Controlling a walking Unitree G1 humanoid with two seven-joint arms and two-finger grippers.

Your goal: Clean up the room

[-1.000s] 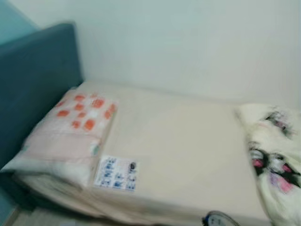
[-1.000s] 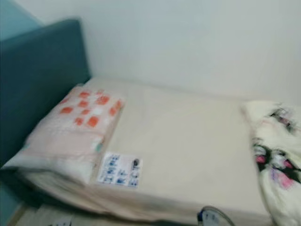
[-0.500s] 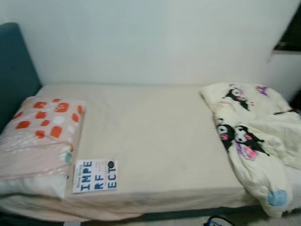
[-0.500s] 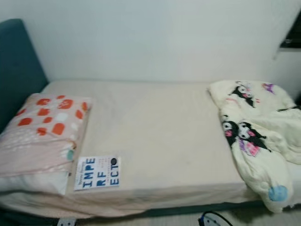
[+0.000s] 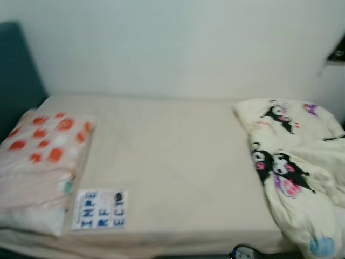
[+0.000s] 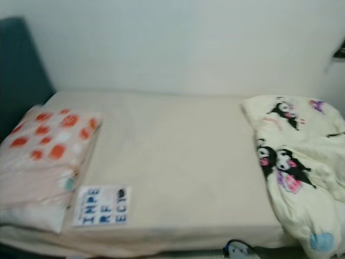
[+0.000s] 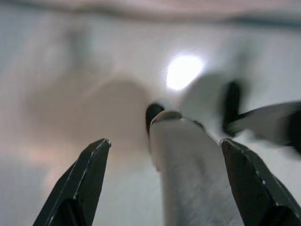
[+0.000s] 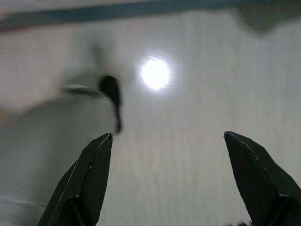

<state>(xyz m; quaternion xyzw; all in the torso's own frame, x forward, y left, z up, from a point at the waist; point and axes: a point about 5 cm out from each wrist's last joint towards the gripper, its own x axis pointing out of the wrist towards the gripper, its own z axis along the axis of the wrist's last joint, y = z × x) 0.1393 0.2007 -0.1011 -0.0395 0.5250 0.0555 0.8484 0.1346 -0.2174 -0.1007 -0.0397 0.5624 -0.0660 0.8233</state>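
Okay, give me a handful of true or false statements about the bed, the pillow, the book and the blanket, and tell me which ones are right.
1. The book lies on the bed near its front edge, beside the pillow. True.
2. The cartoon-print blanket is spread flat over the whole mattress. False: it is bunched up at the right end, and the middle of the mattress is bare.
3. The pillow has orange patches on it. True.
4. The left gripper is shut on the book. False: its fingers stand apart, holding nothing, over the floor.
5. The right gripper is open. True.
6. The book sits on top of the pillow. False: it lies on the sheet next to it.
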